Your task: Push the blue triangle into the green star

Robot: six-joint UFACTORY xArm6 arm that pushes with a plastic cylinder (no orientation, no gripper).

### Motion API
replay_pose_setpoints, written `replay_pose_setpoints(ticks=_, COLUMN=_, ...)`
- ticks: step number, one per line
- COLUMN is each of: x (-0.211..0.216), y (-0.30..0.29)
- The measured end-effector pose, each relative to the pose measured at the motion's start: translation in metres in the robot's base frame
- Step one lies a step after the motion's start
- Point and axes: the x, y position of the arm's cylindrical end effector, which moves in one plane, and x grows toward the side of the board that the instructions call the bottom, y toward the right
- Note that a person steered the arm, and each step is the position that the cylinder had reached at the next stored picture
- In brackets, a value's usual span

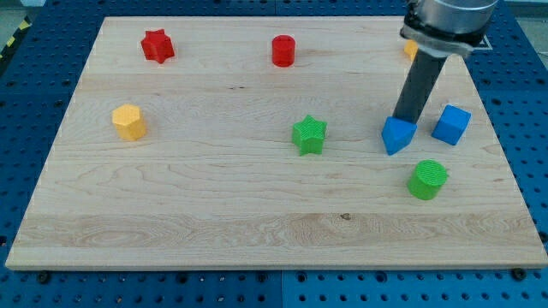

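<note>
The blue triangle (396, 136) lies on the wooden board at the view's right of centre. The green star (309, 135) lies to its left, about a hundred pixels away, at about the same height in the view. My tip (402, 119) comes down from the view's top right and stands at the triangle's top edge, touching or almost touching it. The rod (419, 85) leans up to the right toward the arm's head.
A blue cube (450, 125) sits just right of the triangle. A green cylinder (426, 180) sits below and right of it. A red cylinder (283, 50), a red star (157, 45) and a yellow hexagonal block (128, 121) lie farther left. An orange block (411, 49) is mostly hidden behind the arm.
</note>
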Motion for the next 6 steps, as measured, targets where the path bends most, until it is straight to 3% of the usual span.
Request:
replay_pose_setpoints(ticks=2, x=0.019, y=-0.045)
replay_pose_setpoints(ticks=4, x=0.016, y=0.034)
replay_pose_setpoints(ticks=5, x=0.049, y=0.022)
replay_pose_setpoints(ticks=6, x=0.052, y=-0.057)
